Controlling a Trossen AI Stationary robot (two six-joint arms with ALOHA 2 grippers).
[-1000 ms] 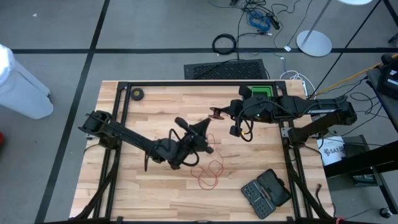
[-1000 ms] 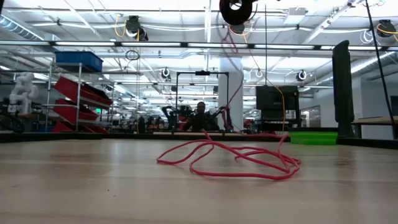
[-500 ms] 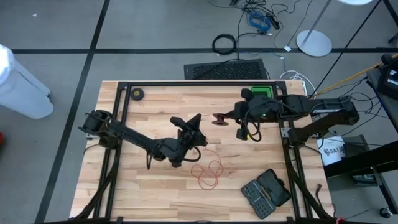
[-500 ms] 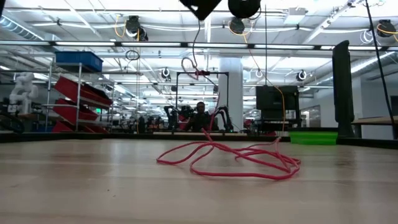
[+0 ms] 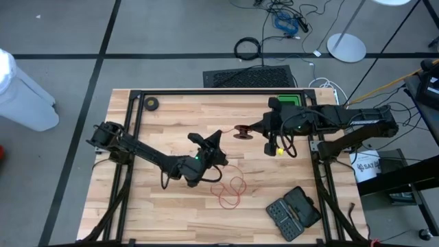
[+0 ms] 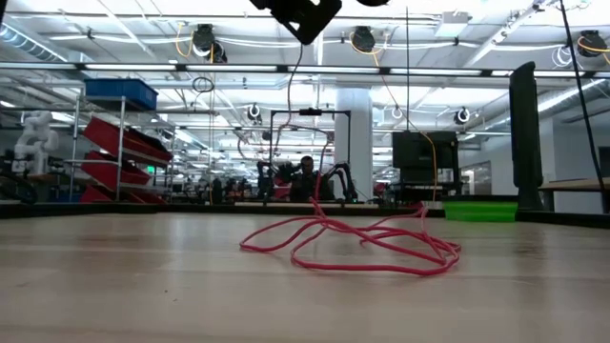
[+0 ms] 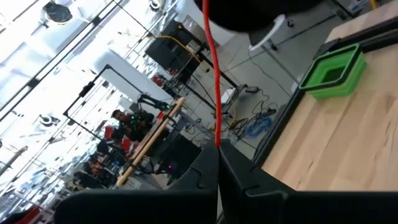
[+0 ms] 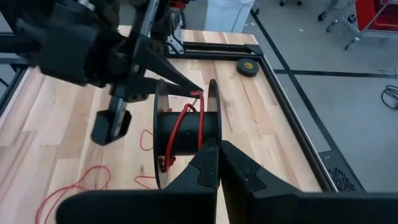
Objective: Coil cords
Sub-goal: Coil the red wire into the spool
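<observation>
Left end effector [image 5: 217,135] lower, pinching cord [image 5: 231,189]; right [image 5: 248,129] clamping reel [image 8: 185,132]

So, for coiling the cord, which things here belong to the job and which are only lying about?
For the job:
- red cord
- black reel, held by the right gripper
- left gripper, shut on the cord

Lying about:
- green bin
- black tool case
- small black roll

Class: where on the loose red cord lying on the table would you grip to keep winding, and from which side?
Grip the red cord where its single strand lifts clear of the tangled loops, coming from above: the strand is thin and flat loops offer no clearance.
</observation>
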